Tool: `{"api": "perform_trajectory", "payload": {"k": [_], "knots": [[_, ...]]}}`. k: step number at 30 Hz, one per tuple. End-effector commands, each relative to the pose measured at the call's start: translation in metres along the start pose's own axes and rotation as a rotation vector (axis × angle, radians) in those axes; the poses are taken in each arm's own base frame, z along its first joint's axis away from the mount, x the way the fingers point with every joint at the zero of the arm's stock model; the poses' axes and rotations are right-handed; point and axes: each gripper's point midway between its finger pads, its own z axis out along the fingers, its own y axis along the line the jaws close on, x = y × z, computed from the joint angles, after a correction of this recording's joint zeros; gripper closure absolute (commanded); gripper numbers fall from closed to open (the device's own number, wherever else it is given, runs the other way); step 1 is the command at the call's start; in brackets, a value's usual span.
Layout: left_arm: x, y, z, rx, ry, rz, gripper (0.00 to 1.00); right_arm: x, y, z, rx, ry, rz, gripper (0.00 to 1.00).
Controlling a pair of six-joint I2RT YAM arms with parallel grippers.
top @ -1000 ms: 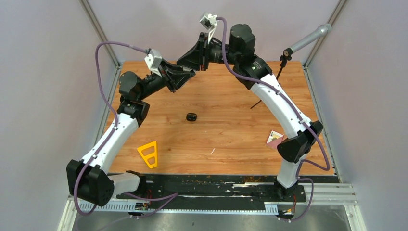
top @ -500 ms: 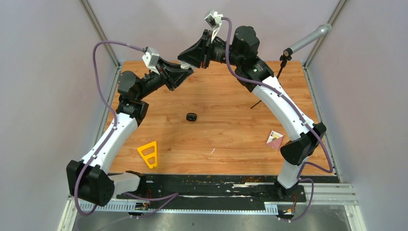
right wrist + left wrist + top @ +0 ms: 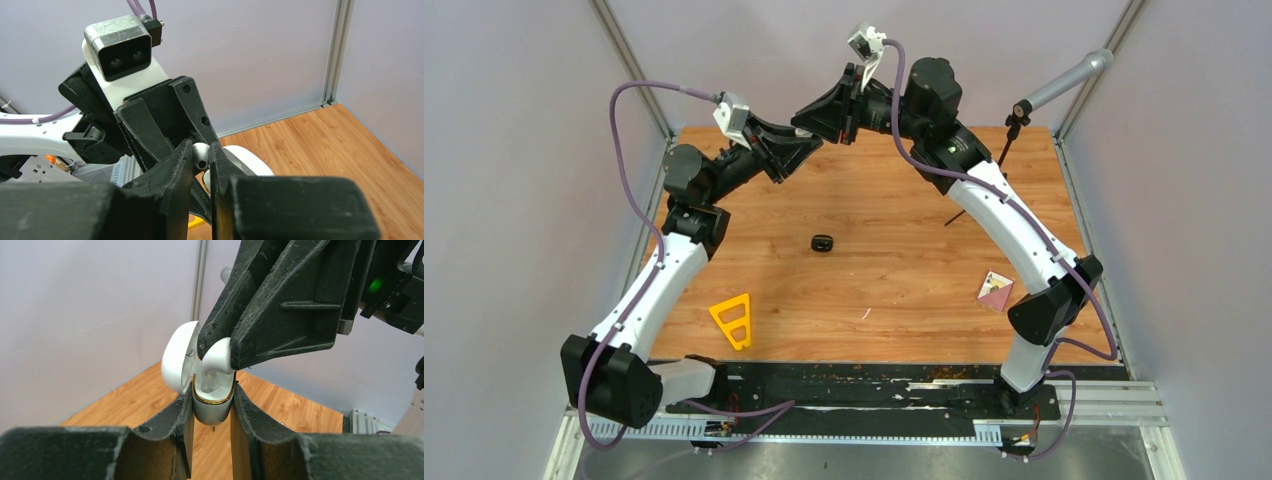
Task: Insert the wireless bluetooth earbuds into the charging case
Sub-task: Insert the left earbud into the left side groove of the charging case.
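Observation:
In the left wrist view, a white charging case (image 3: 212, 407) with a gold rim stands upright, its lid (image 3: 179, 357) swung open to the left. My left gripper (image 3: 211, 392) is shut on the case's body. My right gripper (image 3: 201, 151) is shut on a white earbud (image 3: 200, 154), which sits at the case's open mouth, touching it (image 3: 219, 356). Seen from above, both grippers meet high over the back of the table, left (image 3: 812, 143) below right (image 3: 801, 113); the case and earbud are hidden there.
On the wooden table (image 3: 904, 230) lie a small black case (image 3: 822, 242) in the middle, a yellow triangular piece (image 3: 732, 320) front left, a thin white sliver (image 3: 865, 313) and a card (image 3: 995, 289) front right. A microphone stand (image 3: 1014, 120) rises at the back right.
Both grippers have risen a little, keeping their holds on the case and the earbud.

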Motion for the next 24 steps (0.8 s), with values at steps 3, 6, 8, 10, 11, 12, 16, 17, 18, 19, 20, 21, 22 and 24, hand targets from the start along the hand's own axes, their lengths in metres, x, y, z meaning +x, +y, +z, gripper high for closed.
{"api": "perform_trajectory", "payload": {"k": [3,6,8,10,11,12,16,17,18,19,20,21,22,24], "knots": [[-0.037,-0.014,0.002,0.035,-0.077,0.062,1.00,-0.023,0.013,-0.006,-0.002,-0.059,-0.043,0.91],[-0.037,-0.015,0.002,0.040,-0.074,0.064,1.00,-0.024,0.010,-0.005,0.008,-0.073,-0.042,0.91],[-0.036,-0.014,0.002,0.039,-0.073,0.065,1.00,-0.022,0.010,-0.003,0.004,-0.073,-0.035,0.91],[-0.036,-0.015,0.002,0.041,-0.071,0.067,1.00,-0.021,0.010,-0.003,0.004,-0.071,-0.028,0.91],[-0.036,-0.015,0.002,0.042,-0.071,0.066,1.00,-0.021,0.009,-0.003,0.007,-0.073,-0.027,0.90],[-0.037,-0.015,0.002,0.043,-0.073,0.068,1.00,-0.020,0.008,-0.002,0.008,-0.071,-0.023,0.90],[-0.038,-0.016,0.001,0.042,-0.078,0.070,1.00,-0.016,0.008,-0.001,0.009,-0.062,-0.027,0.90],[-0.038,-0.016,0.001,0.043,-0.077,0.070,1.00,-0.015,0.007,-0.001,0.010,-0.060,-0.029,0.90],[-0.038,-0.017,0.001,0.046,-0.076,0.072,1.00,-0.014,0.008,0.000,0.013,-0.058,-0.029,0.90],[-0.037,-0.017,0.001,0.047,-0.075,0.074,1.00,-0.012,0.007,0.000,0.017,-0.057,-0.028,0.90],[-0.038,-0.017,0.001,0.047,-0.076,0.075,1.00,-0.012,0.007,0.000,0.021,-0.056,-0.029,0.90],[-0.038,-0.017,0.001,0.046,-0.076,0.074,1.00,-0.010,0.006,0.001,0.023,-0.053,-0.030,0.90],[-0.038,-0.017,0.000,0.046,-0.076,0.074,1.00,-0.010,0.007,0.001,0.021,-0.051,-0.033,0.90],[-0.039,-0.018,0.000,0.046,-0.076,0.077,1.00,-0.008,0.005,0.000,0.031,-0.046,-0.043,0.90]]}}
